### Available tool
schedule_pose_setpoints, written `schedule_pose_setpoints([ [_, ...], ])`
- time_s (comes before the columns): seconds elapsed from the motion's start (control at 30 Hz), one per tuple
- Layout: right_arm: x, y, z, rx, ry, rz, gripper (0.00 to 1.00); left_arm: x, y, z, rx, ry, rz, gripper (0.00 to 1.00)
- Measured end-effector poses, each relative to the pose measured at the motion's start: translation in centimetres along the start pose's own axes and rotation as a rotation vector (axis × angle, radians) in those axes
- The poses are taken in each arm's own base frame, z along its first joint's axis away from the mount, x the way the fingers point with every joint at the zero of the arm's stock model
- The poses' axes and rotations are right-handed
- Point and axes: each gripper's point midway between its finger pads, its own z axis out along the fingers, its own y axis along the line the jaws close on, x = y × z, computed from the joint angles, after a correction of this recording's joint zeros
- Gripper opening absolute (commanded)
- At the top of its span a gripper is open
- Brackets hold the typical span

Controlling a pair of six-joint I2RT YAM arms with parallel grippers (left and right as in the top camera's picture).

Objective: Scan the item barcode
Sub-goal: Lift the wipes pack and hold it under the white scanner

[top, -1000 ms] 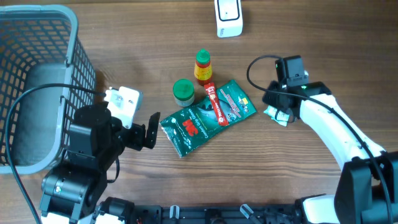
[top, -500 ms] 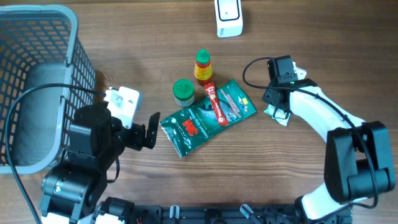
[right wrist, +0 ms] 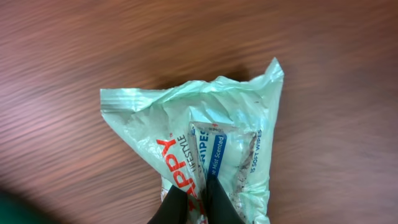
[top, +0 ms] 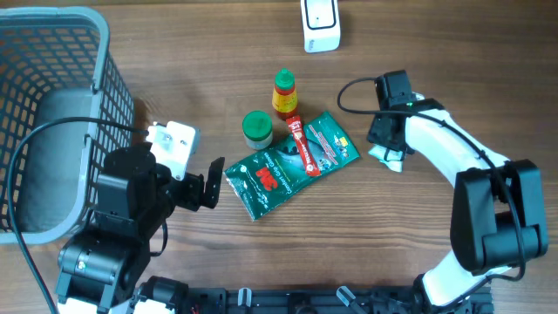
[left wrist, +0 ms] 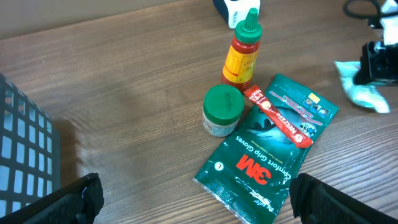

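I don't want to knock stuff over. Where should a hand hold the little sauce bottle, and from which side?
Best guess: the sauce bottle by its round labelled middle, under the green cap, coming straight down from above. It stands upright, and the green-lidded jar and red stick packet sit close by its near side, so coming from there might bump them.

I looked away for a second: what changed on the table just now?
The right arm edged a little toward the gloves packet, and the right fingers pinched shut on the pale green wipes pack. The left arm, gloves packet, sauce bottle, green-lidded jar and basket stayed put.
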Motion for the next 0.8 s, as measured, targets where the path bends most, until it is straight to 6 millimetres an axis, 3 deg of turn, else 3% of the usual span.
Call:
schedule_pose_setpoints([
  [0.13, 4.0, 4.1, -1.9, -0.295, 0.230, -0.151, 0.05, 0.0, 0.0, 0.0, 0.000, 0.000, 0.000, 1.00],
  [0.27, 6.7, 5.6, -4.4, -0.566, 0.396, -0.195, 0.05, 0.0, 0.0, 0.0, 0.000, 0.000, 0.000, 1.00],
  [0.43, 7.6, 5.7, -8.1, -0.863, 0.491, -0.194, 0.04, 0.0, 0.0, 0.0, 0.000, 0.000, 0.000, 1.00],
  [0.6, 7.7, 7.3, -12.0, -1.122, 0.516, -0.176, 0.04, 0.0, 0.0, 0.0, 0.000, 0.000, 0.000, 1.00],
  [0.7, 8.2, 8.0, -15.1, -1.266, 0.599, -0.079, 0.04, 0.0, 0.0, 0.0, 0.000, 0.000, 0.000, 1.00],
  [0.8, 8.6, 8.1, -17.0, -1.318, 0.686, 0.018, 0.04, 0.0, 0.0, 0.0, 0.000, 0.000, 0.000, 1.00],
])
